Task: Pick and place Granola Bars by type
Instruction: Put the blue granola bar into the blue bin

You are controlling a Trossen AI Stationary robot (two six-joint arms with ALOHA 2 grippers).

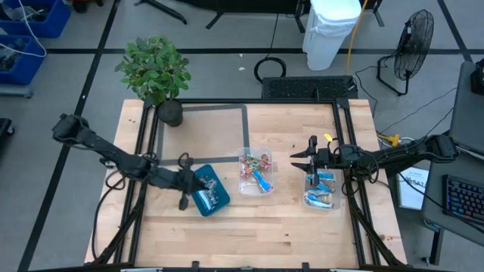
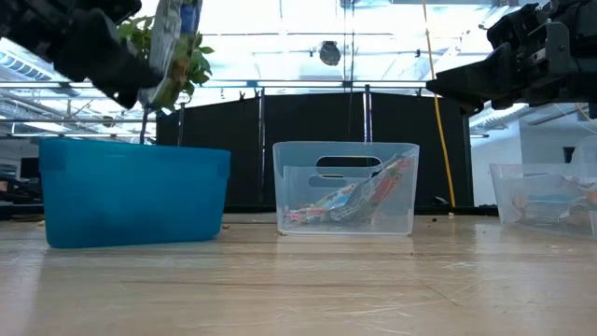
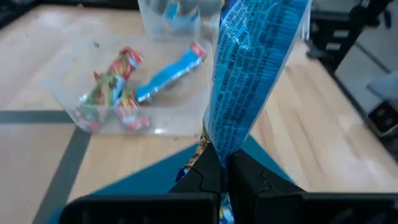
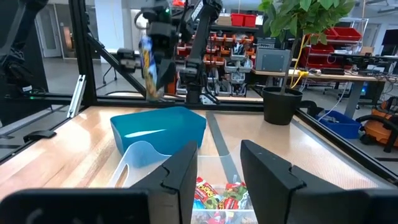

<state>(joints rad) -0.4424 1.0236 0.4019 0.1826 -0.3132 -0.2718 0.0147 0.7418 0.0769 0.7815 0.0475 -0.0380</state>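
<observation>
A blue granola bar (image 3: pixel 249 81) is pinched tight in the left gripper (image 3: pixel 222 163) right above the teal tray (image 2: pixel 131 191), while the right gripper (image 4: pixel 217 163) is hung with fingers apart over the gap between the two clear tubs, wooden table (image 1: pixel 249 227) underneath, potted plant (image 1: pixel 155 72) behind the tray.

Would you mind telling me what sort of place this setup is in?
Likely a robotics lab or workshop: shelves of red bins behind the table, a floor fan, and a keyboard at a side desk.
</observation>
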